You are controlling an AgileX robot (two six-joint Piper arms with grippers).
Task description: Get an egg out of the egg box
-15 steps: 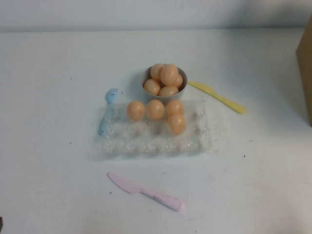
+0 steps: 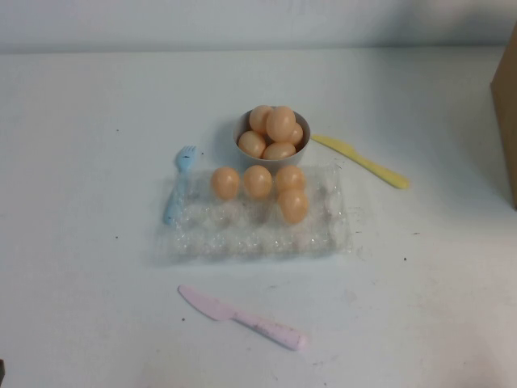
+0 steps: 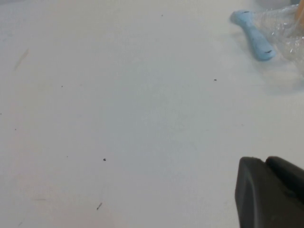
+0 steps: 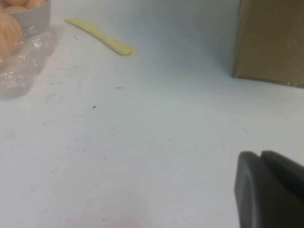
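- White tabletop (image 2: 97, 307) fills the high view, its near edge at the bottom of the frame.
- Nearest, at lower centre, lies a pink plastic knife (image 2: 242, 318).
- Neither arm appears in the high view. The left gripper (image 3: 270, 192) shows only as a dark piece in the lower right of its wrist view, over bare table; the right gripper (image 4: 269, 189) shows likewise. Whether either is spread or closed cannot be told.
- At mid-frame sits the clear crinkly plastic egg box (image 2: 242, 238), with four orange-tan eggs in its far cups; the egg (image 2: 293, 204) one row nearer touches another behind it.
- A light blue plastic fork (image 2: 178, 186) lies along the box's left edge.
- Behind the box stands a round grey-white bowl (image 2: 242, 129) heaped with eggs.
- A yellow plastic knife (image 2: 361, 161) lies right of the bowl.
- A brown cardboard box (image 2: 506, 113) stands at the right edge.
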